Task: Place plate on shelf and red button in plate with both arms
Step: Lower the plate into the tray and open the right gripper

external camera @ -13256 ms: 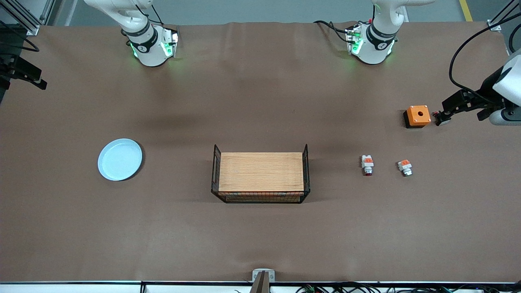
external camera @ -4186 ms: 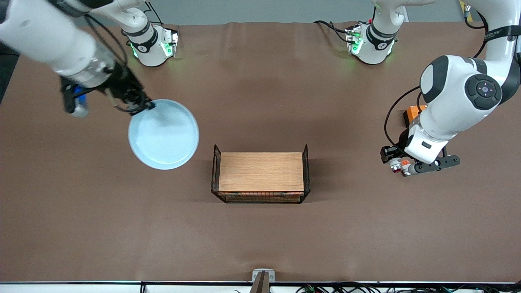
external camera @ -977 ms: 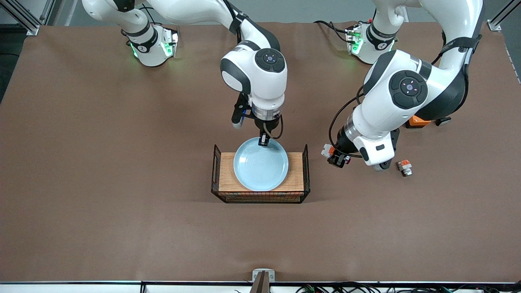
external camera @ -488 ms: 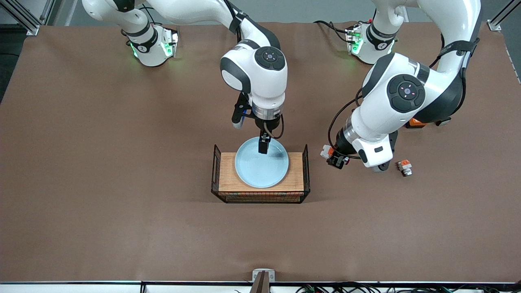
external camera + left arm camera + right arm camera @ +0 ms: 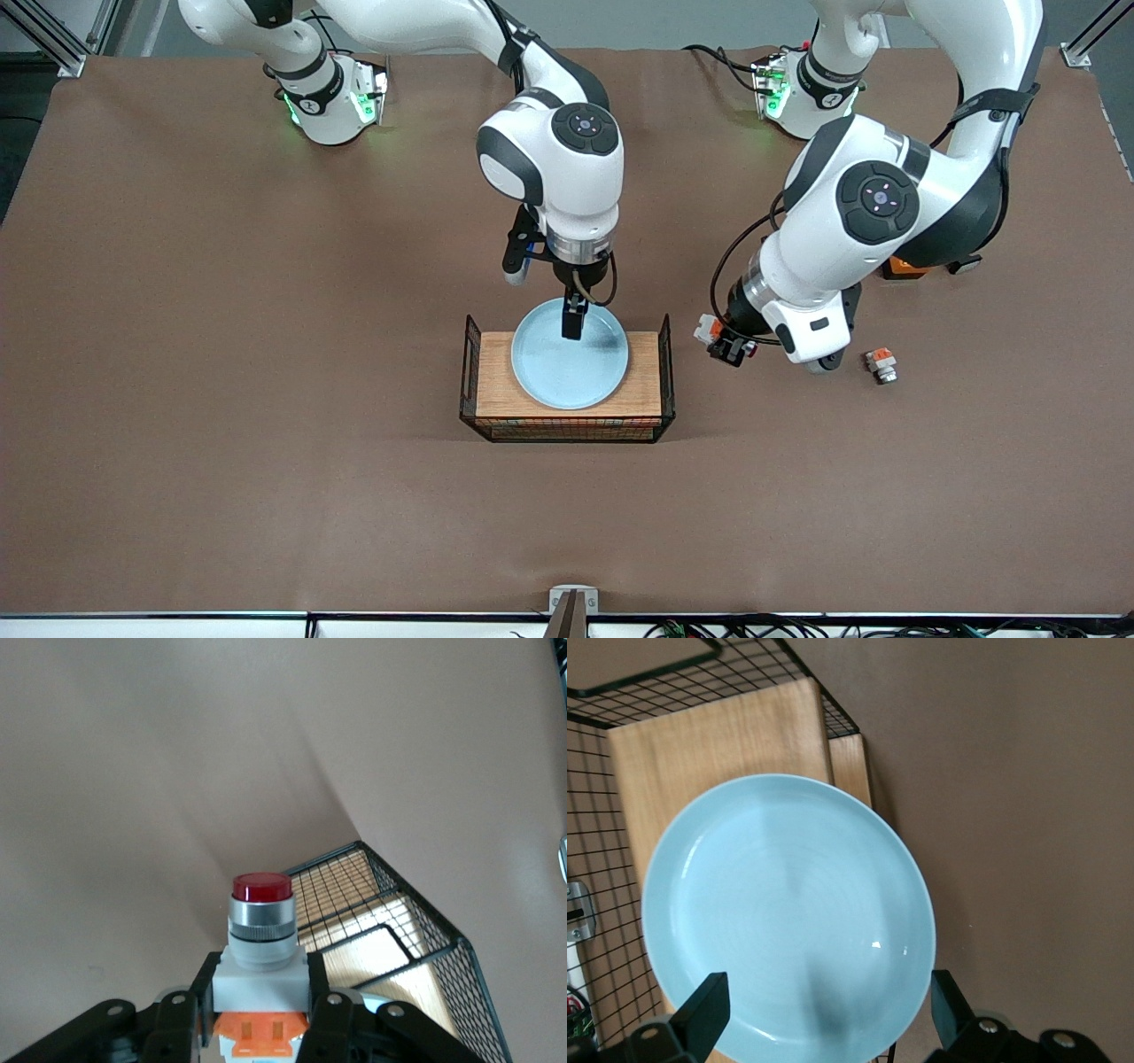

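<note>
**A:** Looking at the middle of the table [image 5: 266, 496], where is the plate [image 5: 571, 368]?

**B:** It lies flat on the wooden board [image 5: 496, 372] inside the black wire basket [image 5: 567, 431]. Its pale blue rim reaches just over the board's edge on the side toward the arm bases.

**A:** And the right tool [image 5: 573, 321]?

**B:** It hangs over the part of the plate nearest the bases, its 2 fingers spread wide with nothing between them. In the right wrist view the plate [image 5: 788, 917] sits clear of both fingertips [image 5: 702, 1013], apart from them.

**A:** What about the red button [image 5: 728, 341]?

**B:** The left tool [image 5: 731, 347] is clamped tight on it, up in the air over the bare table just beside the basket's end wall, toward the left arm's end. In the left wrist view the button [image 5: 262, 943] points away from the wrist, its red cap outermost, a silvery ring under it, then the white body and the orange block between the fingers [image 5: 190, 1014]. A corner of the basket [image 5: 416, 948] shows past it.

**A:** Anything else lying about?

**B:** 3 things. A similar white-and-orange part [image 5: 881, 364] rests on the table toward the left arm's end, near the left arm's wrist. An orange box [image 5: 904, 267] peeks out from under the left arm, closer to the bases, with a small black part beside it.
</note>
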{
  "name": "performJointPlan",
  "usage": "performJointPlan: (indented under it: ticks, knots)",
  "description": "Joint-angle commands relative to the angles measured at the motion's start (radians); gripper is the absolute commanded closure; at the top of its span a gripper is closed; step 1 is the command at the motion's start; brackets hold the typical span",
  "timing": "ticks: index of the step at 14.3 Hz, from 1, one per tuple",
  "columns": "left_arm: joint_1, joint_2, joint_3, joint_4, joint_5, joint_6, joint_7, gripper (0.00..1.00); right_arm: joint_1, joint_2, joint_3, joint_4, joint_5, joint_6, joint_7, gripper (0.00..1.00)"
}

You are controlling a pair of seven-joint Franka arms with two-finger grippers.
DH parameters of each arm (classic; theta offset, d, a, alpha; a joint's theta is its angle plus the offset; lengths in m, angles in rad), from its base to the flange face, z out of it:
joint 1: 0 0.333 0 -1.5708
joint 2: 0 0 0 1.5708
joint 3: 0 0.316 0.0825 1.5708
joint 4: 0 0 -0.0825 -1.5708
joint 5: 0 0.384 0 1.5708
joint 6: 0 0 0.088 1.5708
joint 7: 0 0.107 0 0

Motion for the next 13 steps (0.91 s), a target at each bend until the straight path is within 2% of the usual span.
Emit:
performJointPlan:
  ticks: [1,5,10,13]
  knots:
    - [-0.039,0.015,-0.001,0.028,0.027,0.001,-0.076,0.62,-0.055,0.009,0.009,0.069,0.109,-0.082,-0.188,0.0]
    - [-0.095,0.032,0.002,0.031,0.027,0.001,-0.224,0.62,-0.136,-0.032,0.011,0.139,0.2,-0.263,-0.55,0.0]
    - [-0.181,0.125,0.011,0.149,0.03,0.001,-0.426,0.62,-0.248,-0.121,0.009,0.135,0.217,-0.454,-1.029,0.0]
    - [-0.276,0.174,0.089,0.207,0.029,0.016,-0.523,0.62,-0.331,-0.184,0.005,0.119,0.219,-0.533,-1.32,0.0]
